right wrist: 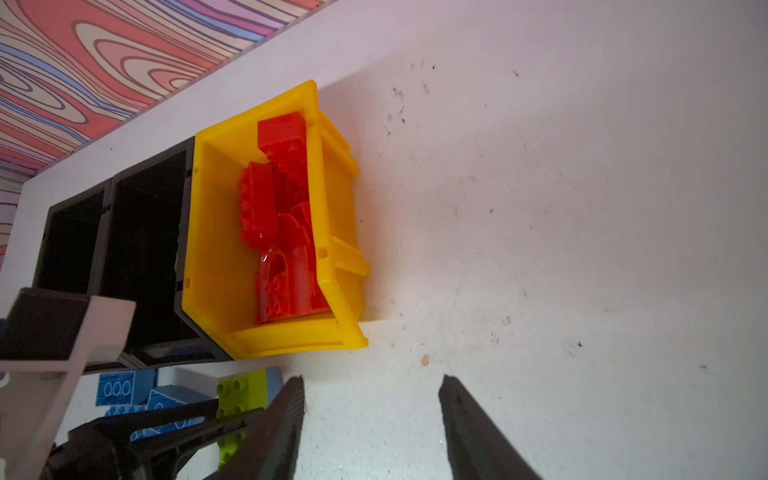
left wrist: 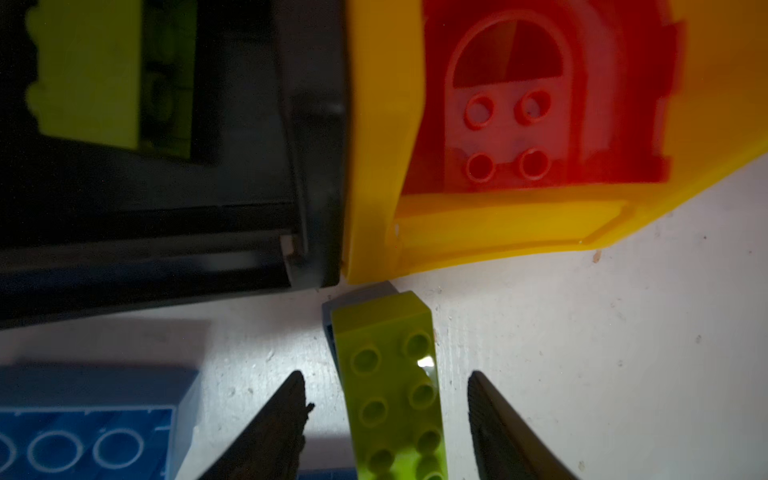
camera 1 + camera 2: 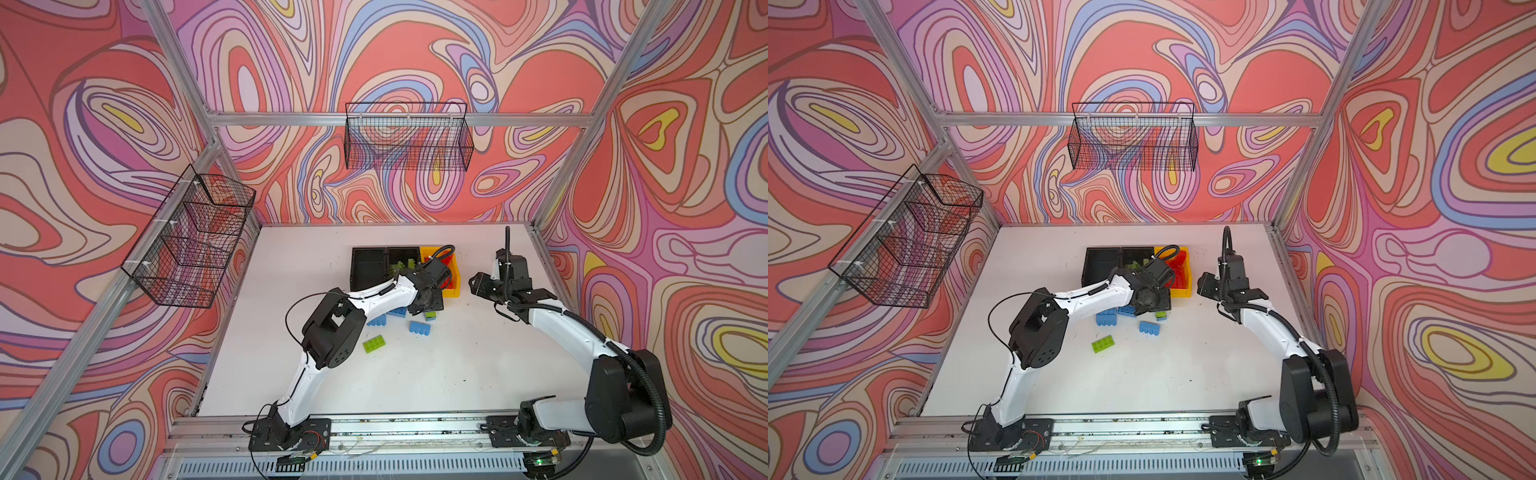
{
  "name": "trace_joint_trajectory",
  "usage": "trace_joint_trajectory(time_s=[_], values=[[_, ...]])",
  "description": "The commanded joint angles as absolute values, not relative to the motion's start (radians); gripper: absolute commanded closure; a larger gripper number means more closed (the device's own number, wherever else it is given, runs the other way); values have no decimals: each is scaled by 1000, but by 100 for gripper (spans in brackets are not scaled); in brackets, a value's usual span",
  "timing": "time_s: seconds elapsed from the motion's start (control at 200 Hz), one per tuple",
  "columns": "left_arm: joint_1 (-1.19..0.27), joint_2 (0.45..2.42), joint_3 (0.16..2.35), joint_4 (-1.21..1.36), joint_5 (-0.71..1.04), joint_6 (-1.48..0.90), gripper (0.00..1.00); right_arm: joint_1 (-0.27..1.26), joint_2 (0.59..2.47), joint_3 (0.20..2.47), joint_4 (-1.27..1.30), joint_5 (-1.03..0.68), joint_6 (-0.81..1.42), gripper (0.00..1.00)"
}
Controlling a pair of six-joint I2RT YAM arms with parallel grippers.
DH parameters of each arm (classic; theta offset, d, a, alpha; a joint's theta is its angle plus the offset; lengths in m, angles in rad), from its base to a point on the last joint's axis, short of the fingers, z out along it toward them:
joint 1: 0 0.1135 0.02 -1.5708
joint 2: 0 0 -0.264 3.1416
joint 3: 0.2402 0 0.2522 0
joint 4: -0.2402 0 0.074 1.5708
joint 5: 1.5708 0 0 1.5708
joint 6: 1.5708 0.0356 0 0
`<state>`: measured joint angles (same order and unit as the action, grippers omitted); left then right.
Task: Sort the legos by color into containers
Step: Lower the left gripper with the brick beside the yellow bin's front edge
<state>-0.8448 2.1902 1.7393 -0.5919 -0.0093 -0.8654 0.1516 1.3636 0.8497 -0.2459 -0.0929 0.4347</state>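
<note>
**A:** How was the pickup to be done well?

**B:** Low in the left wrist view, the left gripper [image 2: 385, 374] was seen spread open astride the green brick [image 2: 390, 399], with neither finger touching it. It was judged that the jaws should be lowered squarely over the long sides and closed evenly. The brick seemed propped on a blue one and lay just beside the corner of the yellow bin [image 2: 374, 166]. The right gripper [image 1: 372, 379] was seen open and empty over bare table [image 1: 582, 208].

**A:** And what was counted?

**B:** In a top view, a second loose green brick [image 3: 373, 345] was found lowest in the frame. Above it, three blue bricks [image 3: 419, 328] were counted, with perhaps a fourth hidden. Higher still, three bins were counted. The left black bin [image 3: 368, 266] looked empty and the middle black bin [image 3: 401, 254] held green bricks. The yellow one held red pieces [image 1: 257, 208], whose number could not be told.
</note>
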Motion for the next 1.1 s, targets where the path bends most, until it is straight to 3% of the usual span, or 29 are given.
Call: trace_joint_trajectory(time_s=[0.0, 0.481, 0.876, 1.097], values=[[-848, 2216, 1777, -622, -12, -881, 42, 146, 1361, 832, -225, -101, 451, 45], [-847, 2166, 1715, -593, -12, -844, 73, 143, 1338, 822, -234, -94, 451, 47], [-787, 1962, 1625, -609, -61, -725, 76, 143, 1324, 828, -245, -90, 455, 47], [-665, 2019, 1700, -582, -64, -630, 76, 144, 1339, 835, -225, -115, 471, 48]])
